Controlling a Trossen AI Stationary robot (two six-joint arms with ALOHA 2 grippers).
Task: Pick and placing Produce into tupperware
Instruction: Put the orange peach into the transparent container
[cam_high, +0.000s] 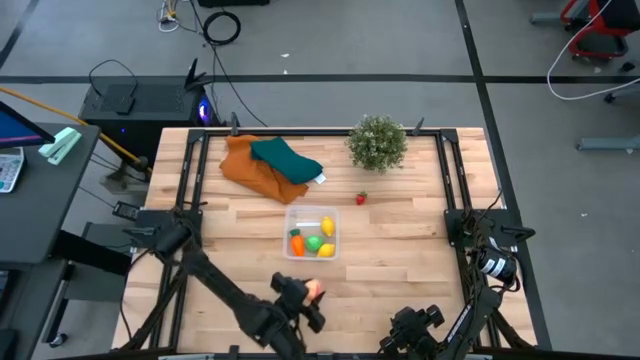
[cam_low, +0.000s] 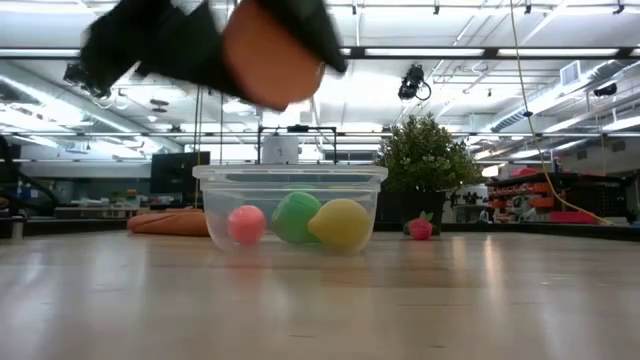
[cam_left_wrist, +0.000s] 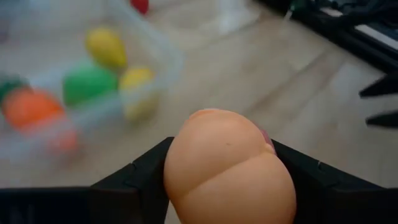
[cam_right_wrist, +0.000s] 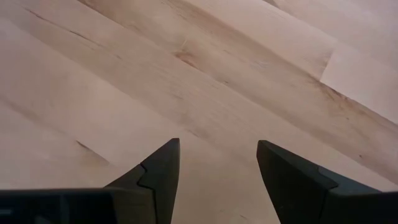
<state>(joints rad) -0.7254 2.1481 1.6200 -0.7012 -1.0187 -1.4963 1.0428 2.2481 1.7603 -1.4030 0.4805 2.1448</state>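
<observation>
My left gripper is near the table's near edge, just short of the tupperware, and is shut on a peach-coloured toy fruit. The clear square tub rests on its base mid-table and holds two yellow pieces, a green one and an orange one. In the low view the peach hangs high above the tub. A small red piece lies on the wood right of and beyond the tub. My right gripper is open over bare wood at the near right corner. My left gripper pinches the peach toy fruit between its two fingers, one finger on each side of its rounded body. The fruit is lifted clear of the table, well above the tub's rim.
A bushy potted plant stands at the far edge, right of centre. Orange and teal cloths lie piled at the far left. Bare wood lies between the tub and the near edge.
</observation>
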